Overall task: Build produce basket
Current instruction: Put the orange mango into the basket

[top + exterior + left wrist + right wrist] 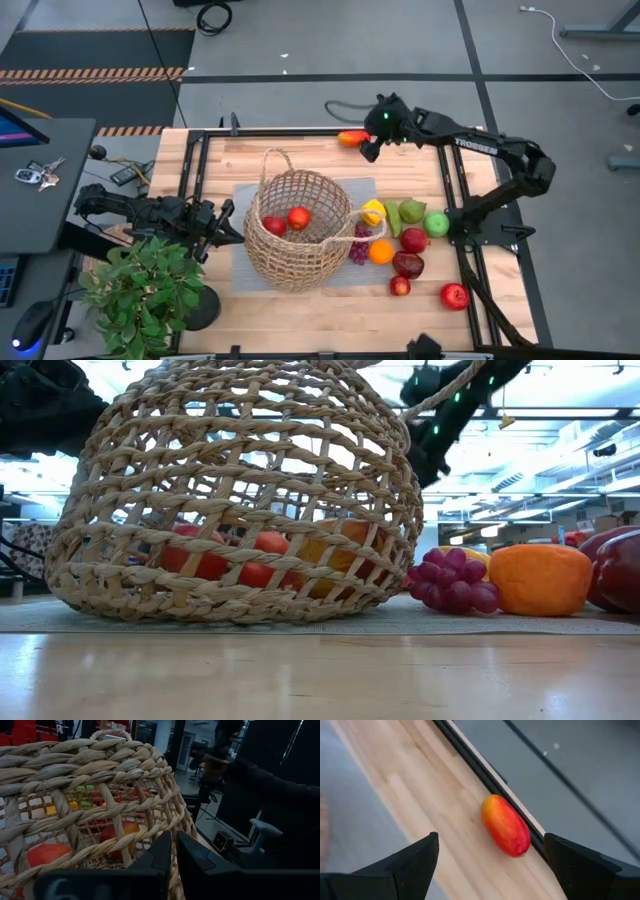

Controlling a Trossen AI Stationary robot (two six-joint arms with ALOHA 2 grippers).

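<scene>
The tan wicker basket (pixel 297 228) stands on a grey mat at the table's middle, with red apples (pixel 298 217) inside. A red-orange mango (pixel 506 826) lies on the wood at the far edge, against the black frame rail. My right gripper (pixel 490 870) hangs open above and just short of it, slanting down; in the high view it (pixel 367 150) is right beside the mango (pixel 351 138). My left gripper (pixel 175 855) is shut, level, at the basket's left wall (pixel 125 815). More produce lies right of the basket. My left gripper sits with its shut fingers (pixel 162 852) close against the basket's woven left wall (pixel 150 827), coming level from the table's left. I cannot tell whether they touch it.
Right of the basket lie a lemon (pixel 373 211), green pears (pixel 405 212), purple grapes (pixel 452 582), an orange (pixel 540 578) and red apples (pixel 454 295). A potted plant (pixel 145 290) stands at the near left corner. Black frame rails (pixel 300 131) edge the table.
</scene>
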